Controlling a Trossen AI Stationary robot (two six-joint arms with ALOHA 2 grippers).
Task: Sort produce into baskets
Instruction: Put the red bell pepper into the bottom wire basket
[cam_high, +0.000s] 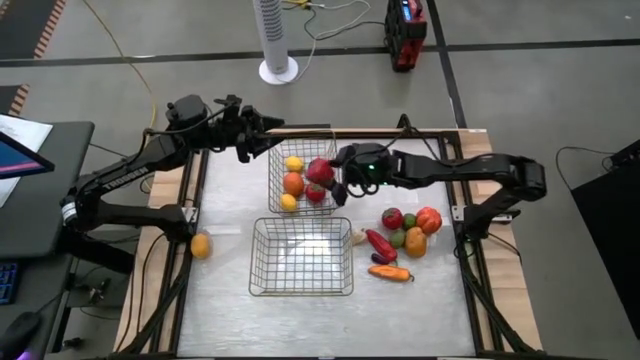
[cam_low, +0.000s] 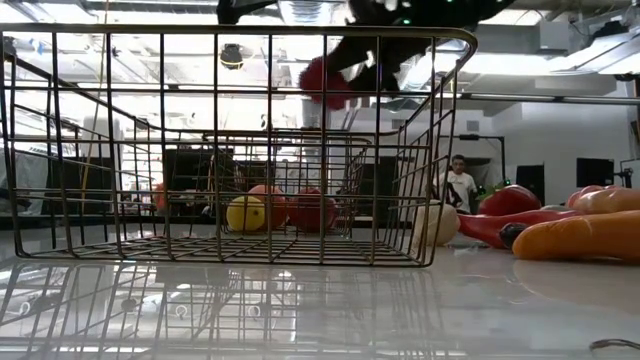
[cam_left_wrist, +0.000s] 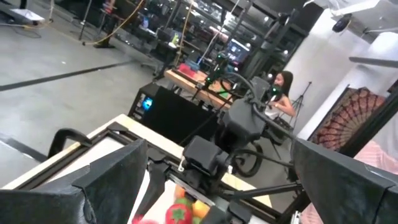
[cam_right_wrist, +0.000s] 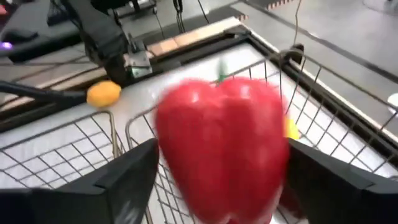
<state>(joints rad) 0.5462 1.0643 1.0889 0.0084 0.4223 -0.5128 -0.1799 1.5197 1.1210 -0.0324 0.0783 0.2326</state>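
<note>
Your right gripper (cam_high: 331, 177) is releasing a red pepper (cam_right_wrist: 222, 147) above the far basket (cam_high: 275, 178), which already has four pieces. The near basket (cam_high: 262, 272) has none. A pile (cam_high: 404, 240) still waits on the table, plus one orange piece (cam_high: 201, 245) — lots left. Your left gripper (cam_high: 248, 140) waits wide open by the far basket.

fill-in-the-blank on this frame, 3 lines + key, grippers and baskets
1. The right gripper is releasing a ____ bell pepper.
2. It hangs over the ____ basket.
3. The near basket holds ____ produce.
4. One orange fruit lies beside the ____ arm's base.

Missing: red; far; no; left
</note>
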